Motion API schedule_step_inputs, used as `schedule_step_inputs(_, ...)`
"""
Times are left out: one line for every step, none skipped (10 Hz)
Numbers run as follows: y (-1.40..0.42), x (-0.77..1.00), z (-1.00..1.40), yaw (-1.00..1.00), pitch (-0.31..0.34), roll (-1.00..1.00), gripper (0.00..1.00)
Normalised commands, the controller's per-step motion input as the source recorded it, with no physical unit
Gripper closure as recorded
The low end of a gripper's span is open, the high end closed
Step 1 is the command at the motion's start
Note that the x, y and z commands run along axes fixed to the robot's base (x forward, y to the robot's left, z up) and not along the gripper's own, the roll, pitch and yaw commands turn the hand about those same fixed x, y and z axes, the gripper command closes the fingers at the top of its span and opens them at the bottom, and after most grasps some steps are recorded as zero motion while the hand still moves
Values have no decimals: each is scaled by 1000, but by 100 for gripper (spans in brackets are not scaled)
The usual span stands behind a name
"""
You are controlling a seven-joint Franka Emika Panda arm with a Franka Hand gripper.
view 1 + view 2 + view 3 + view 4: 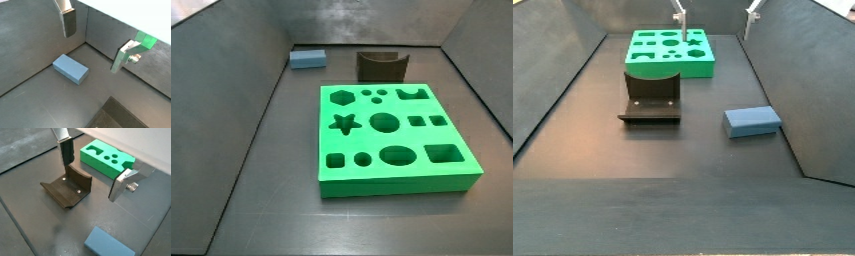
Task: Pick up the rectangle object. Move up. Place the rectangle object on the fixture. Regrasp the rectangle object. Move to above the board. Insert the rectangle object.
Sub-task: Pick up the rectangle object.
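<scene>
While the hand (93, 42) hung high above the counter (647, 160), its two silver fingers (65, 150) stood wide apart with nothing between them, as both wrist views showed; in a side view only the fingertips (680, 17) appeared at the upper edge, above the far end of the counter. The rectangle object (752, 121) lay flat on the counter floor, close to the side wall, untouched and well apart from the hand; it appeared in both wrist views (71, 68) (107, 244) and in a side view near a back corner (307, 58). The fixture (651, 96) stood on the floor near the middle of the counter, to one side of the rectangle object and close to the board (671, 52), its notch facing up and empty; a wrist view (67, 189) showed it below one finger but not in contact. The board lay flat toward the opposite end of the counter (392, 137), its shaped holes all open, just beside the fixture (381, 66).
</scene>
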Motion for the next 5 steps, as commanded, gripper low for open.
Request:
schedule_step_inputs(0, -191, -11, -317, -117, -1, 0)
schedule_step_inputs(0, -194, -97, -606, -146, -33, 0)
schedule_step_inputs(14, -40, -171, -714, -111, -29, 0)
schedule_step_inputs(86, 0, -171, -760, -107, -56, 0)
schedule_step_inputs(57, 0, -149, -797, -109, -56, 0)
